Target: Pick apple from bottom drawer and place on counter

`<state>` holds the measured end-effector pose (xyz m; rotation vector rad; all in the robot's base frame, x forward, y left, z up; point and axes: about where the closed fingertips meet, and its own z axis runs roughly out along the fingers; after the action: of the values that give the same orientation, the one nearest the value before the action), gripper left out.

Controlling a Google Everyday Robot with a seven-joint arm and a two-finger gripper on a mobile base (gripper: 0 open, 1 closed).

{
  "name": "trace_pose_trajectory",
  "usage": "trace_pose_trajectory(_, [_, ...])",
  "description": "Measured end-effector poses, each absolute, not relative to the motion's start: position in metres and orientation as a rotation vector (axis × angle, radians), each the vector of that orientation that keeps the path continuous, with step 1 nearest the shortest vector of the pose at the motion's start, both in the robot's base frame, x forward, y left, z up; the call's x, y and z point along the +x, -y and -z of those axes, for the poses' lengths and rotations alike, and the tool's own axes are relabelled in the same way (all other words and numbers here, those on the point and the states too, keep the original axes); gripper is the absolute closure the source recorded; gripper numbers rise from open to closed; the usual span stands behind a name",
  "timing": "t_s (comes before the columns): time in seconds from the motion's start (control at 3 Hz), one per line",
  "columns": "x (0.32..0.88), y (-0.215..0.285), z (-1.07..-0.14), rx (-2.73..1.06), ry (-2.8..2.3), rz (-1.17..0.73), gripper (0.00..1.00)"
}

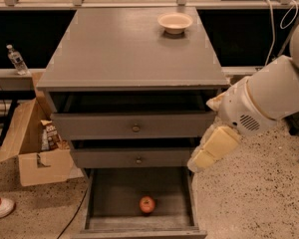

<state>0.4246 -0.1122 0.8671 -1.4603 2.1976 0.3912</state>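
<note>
At far left, a clear plastic water bottle (16, 59) is seen on a ledge, and below it an open brown cardboard box (27, 146) is set on the speckled floor (249, 203). At centre, the wide flat gray wooden counter (119, 54) is shown carrying a cream round bowl (175, 22) near its back right corner. Beneath it, two shallower brass-knobbed drawers (134, 126) are partly pulled out. The deep gray bottom drawer (112, 198) is open, and the small round red-and-yellow apple (147, 203) is found on its bare floor, near the front.

At right, the cream two-finger gripper (198, 161) is held beside the middle drawer's right end, above the apple and well apart from it. It is spread fully open.

Two risks are judged. On descent, the wrist could be caught on the projecting upper drawers. The apple could also be nudged and rolled aside by an off-centre approach.
</note>
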Motion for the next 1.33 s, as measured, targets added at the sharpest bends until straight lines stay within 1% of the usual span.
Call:
trace_pose_trajectory(0.33, [0.424,0.112,-0.865,-1.461,-2.199,-0.393,0.00])
trace_pose_trajectory(0.67, [0.424,0.100,-0.824,-1.428,-2.226,-0.435,0.00])
trace_pose_trajectory(1.0, [0.414,0.067,-0.733,-1.422,-2.288,-0.461,0.00])
trace_pose_trajectory(1.33, [0.403,0.044,-0.660,-1.384,-2.330,-0.493,0.00])
